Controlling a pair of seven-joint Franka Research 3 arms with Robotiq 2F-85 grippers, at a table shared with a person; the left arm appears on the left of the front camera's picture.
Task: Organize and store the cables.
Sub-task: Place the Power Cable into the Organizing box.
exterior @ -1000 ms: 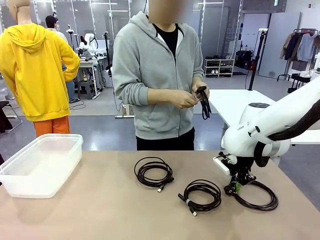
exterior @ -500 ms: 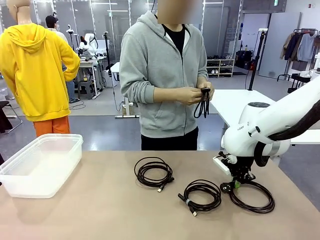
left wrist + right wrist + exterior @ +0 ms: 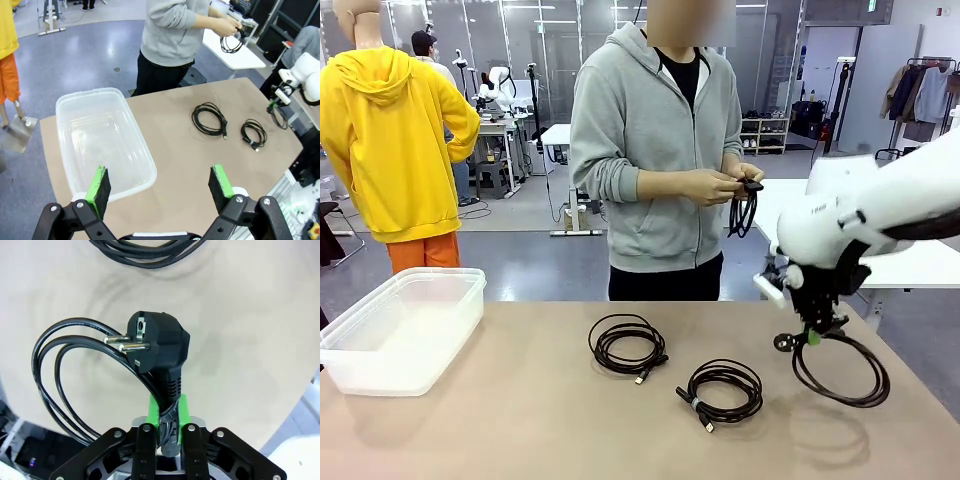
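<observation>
My right gripper (image 3: 812, 336) is shut on a black cable coil (image 3: 840, 400) that hangs from it just above the table at the right. In the right wrist view the green pads (image 3: 181, 410) pinch the cord right below its round plug (image 3: 160, 345). Two more coiled cables lie on the table: one in the middle (image 3: 626, 343), one nearer me (image 3: 723, 388). The person behind the table holds another coil (image 3: 744, 212) in both hands. My left gripper (image 3: 160, 185) stands open high up, short of a clear plastic bin (image 3: 137, 132).
The clear bin (image 3: 390, 365) sits at the table's left end with nothing in it. The tan tabletop (image 3: 520, 420) is bare between the bin and the coils. A white table (image 3: 790, 200) stands behind the person.
My right gripper has risen and shifted right, lifting its coil off the table. The person has stepped right while handling their cable.
</observation>
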